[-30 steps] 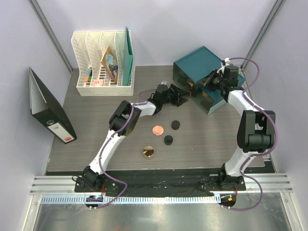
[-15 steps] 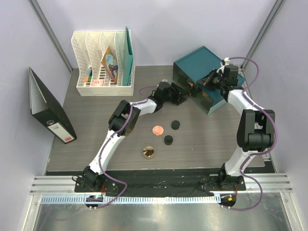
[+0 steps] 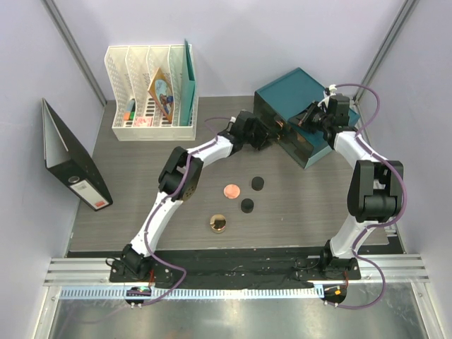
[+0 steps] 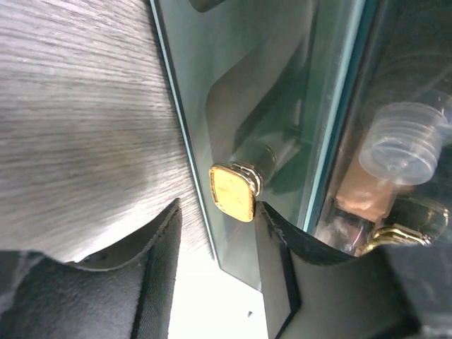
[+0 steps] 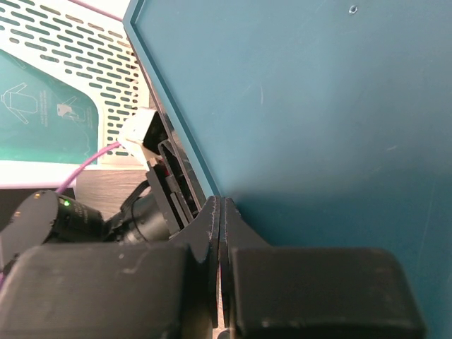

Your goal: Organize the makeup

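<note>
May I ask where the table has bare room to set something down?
Bare table between the binder, rack and left arm; another patch between the black pots and right arm. Crowded at the box, around the left gripper and right gripper.

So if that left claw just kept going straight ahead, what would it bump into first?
Probably the teal case: its glassy panel sits right ahead of the left gripper, and the case's gold knob between its fingers would likely be touched first.
</note>
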